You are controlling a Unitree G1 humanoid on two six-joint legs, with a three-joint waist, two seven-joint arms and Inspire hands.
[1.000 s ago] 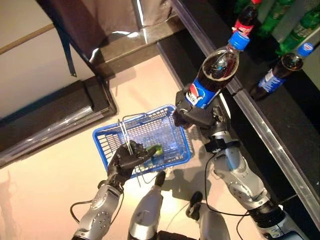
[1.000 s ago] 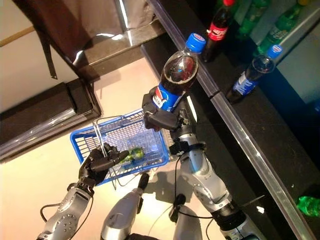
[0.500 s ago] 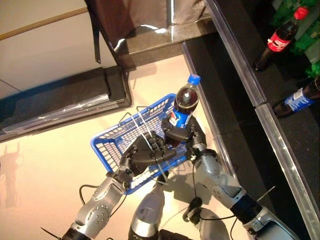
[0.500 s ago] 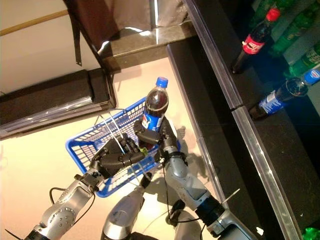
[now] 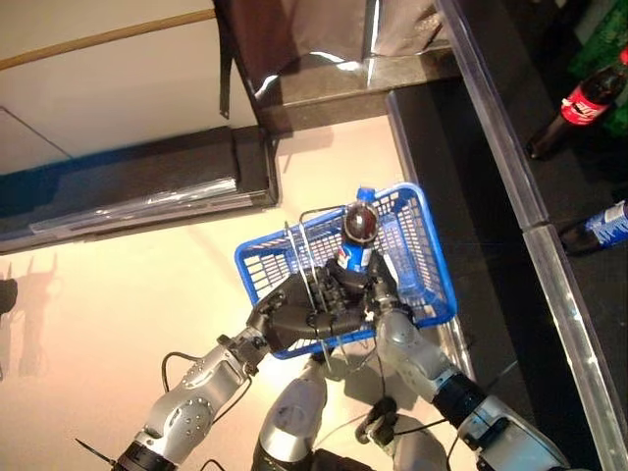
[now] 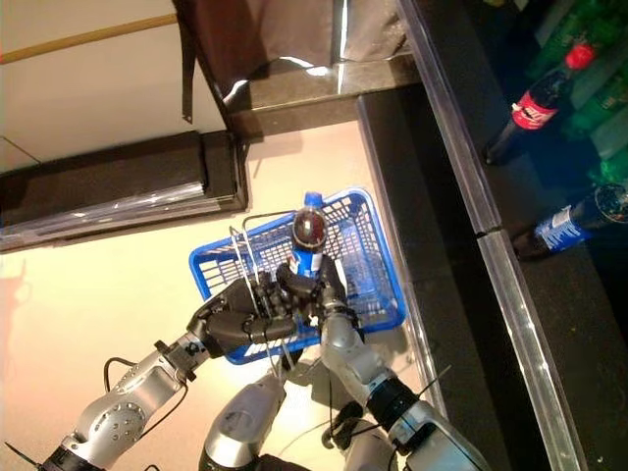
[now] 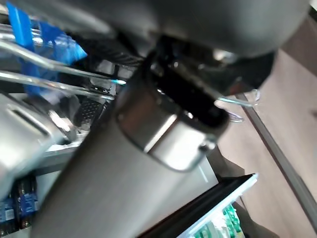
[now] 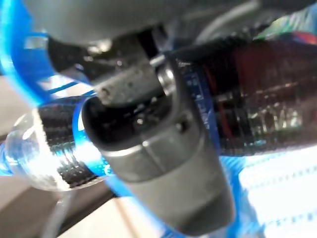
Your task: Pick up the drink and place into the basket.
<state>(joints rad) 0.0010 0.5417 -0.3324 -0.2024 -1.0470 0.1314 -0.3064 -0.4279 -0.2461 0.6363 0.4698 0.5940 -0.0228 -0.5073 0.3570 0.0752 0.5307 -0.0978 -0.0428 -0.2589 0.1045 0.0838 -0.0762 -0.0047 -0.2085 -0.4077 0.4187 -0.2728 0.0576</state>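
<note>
The blue basket [image 5: 417, 257] hangs in front of me, held up by its thin wire handles [image 5: 304, 260]. My left hand [image 5: 294, 314] is shut on those handles at the basket's near rim. My right hand [image 5: 371, 292] is shut on a cola bottle [image 5: 355, 235] with a blue cap and blue label. It holds the bottle upright with its lower part down inside the basket. The same shows in the right eye view: the bottle [image 6: 308, 240], the basket [image 6: 368, 265], the left hand [image 6: 238, 319] and the right hand [image 6: 319, 294]. The bottle's dark body [image 8: 257, 109] shows past my right hand in the right wrist view.
A black counter with a metal edge [image 5: 510, 167] runs along the right. A red-label cola bottle [image 5: 579, 103] and a blue-label bottle [image 5: 603, 224] stand on it. A dark low platform [image 5: 137, 186] lies at the left, and a dark cloth [image 5: 285, 39] hangs at the top.
My right hand has lowered the bottle from above the basket down into it. The basket has come up in front, under the bottle. The camera has shifted too.
</note>
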